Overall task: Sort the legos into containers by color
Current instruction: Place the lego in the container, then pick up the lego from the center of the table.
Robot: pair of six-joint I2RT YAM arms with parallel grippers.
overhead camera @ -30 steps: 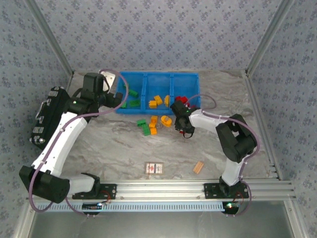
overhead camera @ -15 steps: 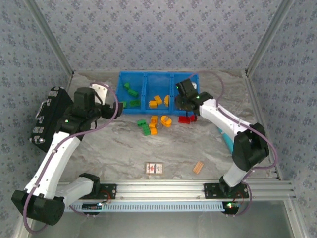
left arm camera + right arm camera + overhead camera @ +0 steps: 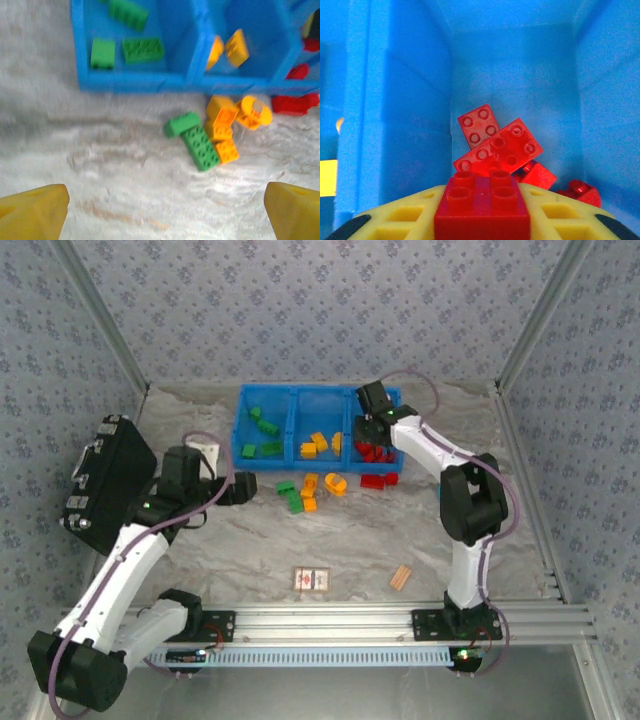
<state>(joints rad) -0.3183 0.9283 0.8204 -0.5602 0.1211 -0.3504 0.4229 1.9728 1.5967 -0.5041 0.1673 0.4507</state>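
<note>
The marbled counter carries the glossy blue containers at its far side. The right hand pinches a studded red brick over the right bin, evidently for release among matching reds. The left hand hangs spread, facing loose green and orange legos beside the bins.

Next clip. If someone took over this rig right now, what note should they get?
The left gripper is open and empty, above the table beside the loose pile.
The right gripper is shut on a red brick, over the right compartment of the blue bins.
Done: greens in the left bin, oranges in the middle, reds in the right.
To do: drop the held brick, then sort two loose greens, several loose oranges and two loose reds.
</note>
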